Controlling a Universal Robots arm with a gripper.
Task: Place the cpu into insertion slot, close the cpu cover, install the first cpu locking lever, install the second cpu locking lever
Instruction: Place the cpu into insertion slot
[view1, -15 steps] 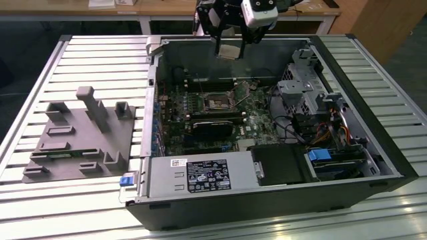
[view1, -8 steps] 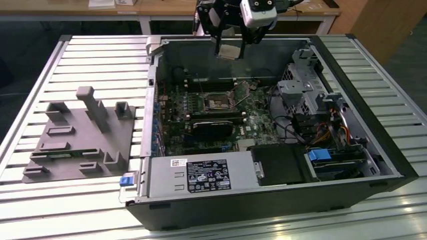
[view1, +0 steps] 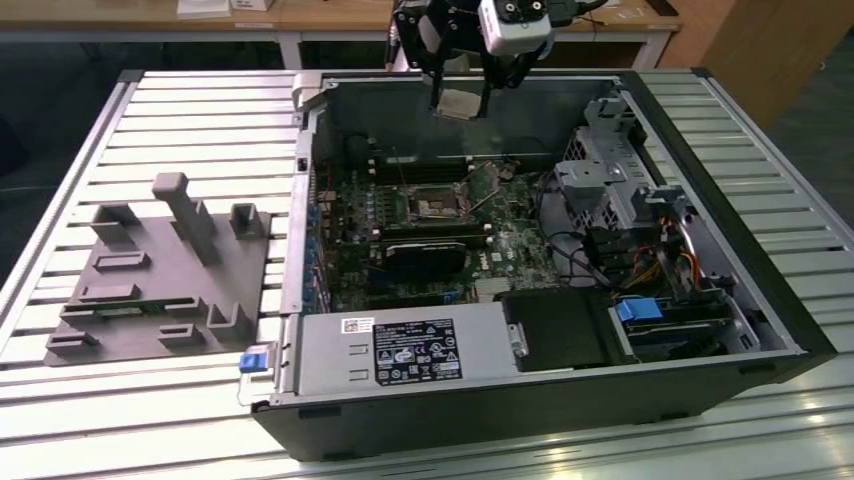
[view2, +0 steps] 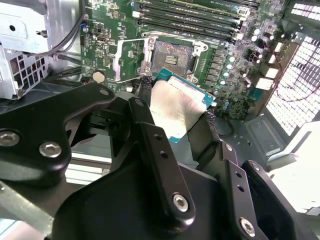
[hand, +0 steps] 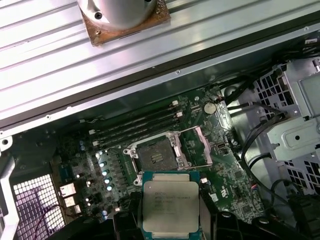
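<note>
Silvery-grey on top, the cpu (hand: 171, 207) is clamped by two opposite edges in the end effector (view1: 461, 98), a grip that probably keeps its underside free for seating. It hangs over the inside of the open computer case (view1: 787, 300), well apart from the insertion slot (hand: 157, 157), which lies bare. The cpu cover (hand: 198, 145) is swung open just beside the slot, so the way in is clear.

cpu (hand: 171, 206): silvery-grey top, green rim; insertion slot (hand: 154, 156): silvery frame, dark centre; circuit board (hand: 227, 175): green; pincer (view1: 463, 98): black.
</note>
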